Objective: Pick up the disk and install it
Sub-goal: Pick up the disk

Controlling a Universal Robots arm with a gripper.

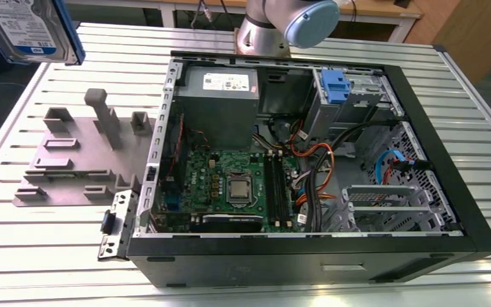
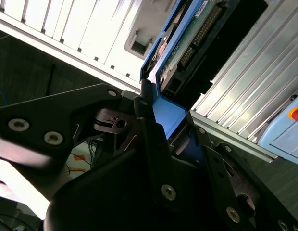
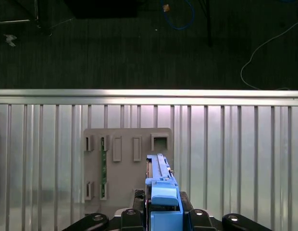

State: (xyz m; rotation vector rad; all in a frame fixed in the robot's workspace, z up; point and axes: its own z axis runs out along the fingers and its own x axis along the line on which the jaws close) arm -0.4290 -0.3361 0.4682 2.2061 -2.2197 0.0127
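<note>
Jaws pinching disk [image 3: 161, 188] [image 1: 32, 29] by blue carrier rail, holding it edge-on, clear of ribbed surface [image 1: 49, 256]. Disk hanging at exterior view's 10 o'clock, above grey slotted stand [image 1: 75, 153]. Open computer case [image 1: 314, 259] lying at stand's 3 o'clock.

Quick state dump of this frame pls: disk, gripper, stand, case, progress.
disk: in the air, off the table, label towards the exterior camera
gripper: jaws shut on the disk's blue rail
stand: grey, on the table, to the exterior view's left of the case; below the disk in the first wrist view
case: open, on its side, motherboard exposed
progress: disk picked up, not yet in the case
</note>
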